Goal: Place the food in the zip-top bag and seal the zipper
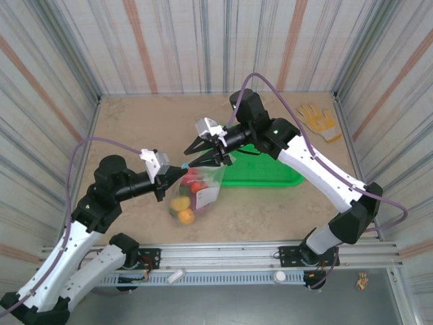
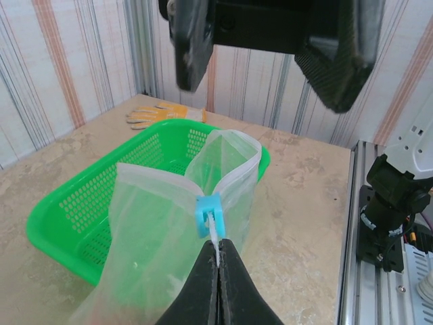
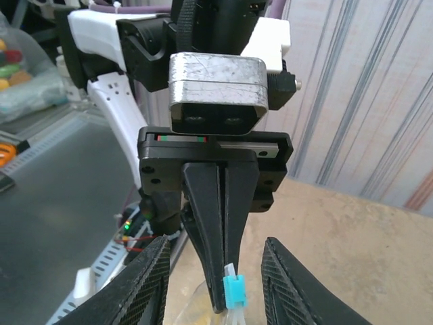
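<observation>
The clear zip-top bag (image 1: 196, 193) hangs between the arms with the food (image 1: 181, 205) inside: yellow, orange, red and dark pieces. My left gripper (image 1: 178, 173) is shut on the end of the zipper, just behind the blue slider (image 1: 185, 165). In the left wrist view its fingertips (image 2: 218, 249) pinch the strip below the slider (image 2: 208, 213), and the zipper (image 2: 238, 169) gapes open beyond it. My right gripper (image 1: 197, 154) is open, its fingers (image 3: 145, 288) above the slider (image 3: 235, 292) without touching it.
The green mesh basket (image 1: 270, 176) lies behind the bag, right of centre, and also appears past the bag as the basket (image 2: 74, 210). A yellow glove (image 1: 316, 120) rests at the back right. Striped walls enclose the table.
</observation>
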